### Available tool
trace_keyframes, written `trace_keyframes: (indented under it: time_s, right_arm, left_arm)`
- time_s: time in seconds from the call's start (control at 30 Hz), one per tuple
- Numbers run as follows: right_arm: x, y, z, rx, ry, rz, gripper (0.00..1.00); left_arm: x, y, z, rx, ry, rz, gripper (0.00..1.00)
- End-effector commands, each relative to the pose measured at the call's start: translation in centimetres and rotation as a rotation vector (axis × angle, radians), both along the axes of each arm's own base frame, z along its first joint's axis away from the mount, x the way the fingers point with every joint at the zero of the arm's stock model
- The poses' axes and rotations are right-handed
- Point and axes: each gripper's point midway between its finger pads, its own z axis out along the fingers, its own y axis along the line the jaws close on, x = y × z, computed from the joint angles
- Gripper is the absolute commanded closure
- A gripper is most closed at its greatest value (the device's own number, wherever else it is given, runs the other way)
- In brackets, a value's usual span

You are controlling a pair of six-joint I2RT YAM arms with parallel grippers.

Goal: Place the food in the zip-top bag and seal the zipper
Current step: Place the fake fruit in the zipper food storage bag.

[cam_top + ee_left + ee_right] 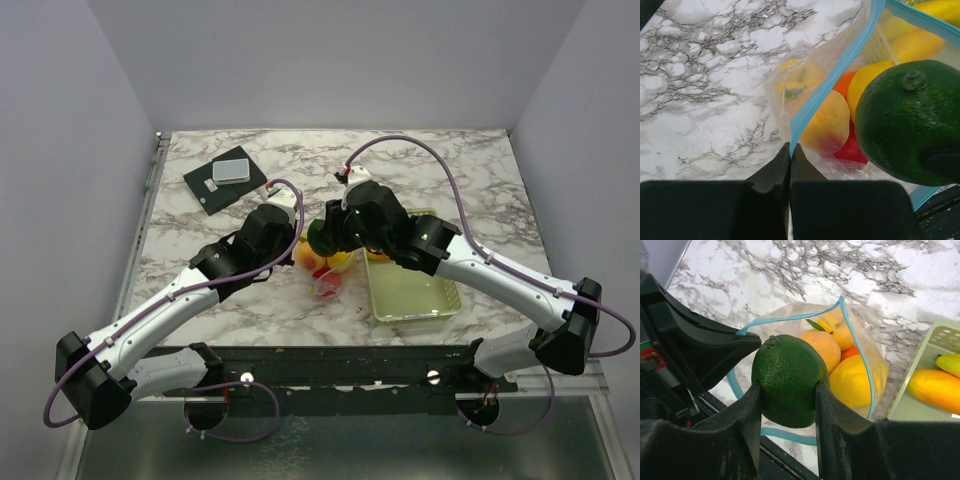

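The clear zip-top bag (325, 278) lies at mid-table, its mouth held open. Inside are a yellow lemon (855, 380), a peach-coloured fruit (826, 122), an orange ball (852, 352) and a red piece (852, 150). My left gripper (790, 150) is shut on the light blue zipper (840, 65) at the mouth edge. My right gripper (787, 390) is shut on a dark green lime (790, 380) and holds it over the open mouth. The lime also shows in the left wrist view (910, 120).
A pale green mesh basket (415, 295) stands right of the bag and holds yellow fruit (935, 387). A black pad (222, 185) with a grey block (232, 168) lies at the back left. Both arms crowd the table's middle.
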Motion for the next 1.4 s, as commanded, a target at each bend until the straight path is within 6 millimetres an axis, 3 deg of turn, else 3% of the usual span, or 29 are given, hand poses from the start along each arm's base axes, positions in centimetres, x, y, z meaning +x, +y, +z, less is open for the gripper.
trace_keyframes:
  time_s: [0.0, 0.43, 0.67, 0.8, 0.93, 1.2, 1.37]
  right_arm:
    - [0.7, 0.1, -0.3, -0.053, -0.03, -0.029, 0.92]
    - [-1.4, 0.4, -5.3, -0.215, 0.056, 0.061, 0.89]
    - [-3.2, 0.4, -6.1, -0.242, 0.081, 0.114, 0.65]
    - [-3.4, 0.3, -5.2, -0.229, 0.065, 0.105, 0.4]
    - [-3.4, 0.2, -3.9, -0.204, 0.045, 0.092, 0.27]
    - [-3.1, -0.6, -0.1, -0.11, -0.018, 0.038, 0.24]
    - [-2.6, -2.3, 2.5, -0.04, -0.069, -0.048, 0.24]
  left_arm:
    - [-0.1, 0.1, -0.2, 0.002, 0.002, -0.003, 1.0]
    - [-0.1, 0.1, 0.0, -0.005, -0.005, -0.004, 1.0]
    - [-0.1, 0.1, 0.3, -0.014, -0.011, -0.007, 1.0]
    - [-0.2, 0.0, 0.1, -0.013, -0.007, -0.009, 1.0]
    - [-0.2, 0.0, 0.1, -0.012, -0.007, -0.011, 1.0]
    - [-0.1, 0.0, 0.1, -0.011, -0.008, -0.01, 1.0]
    - [-0.1, 0.0, 0.1, -0.01, -0.009, -0.011, 1.0]
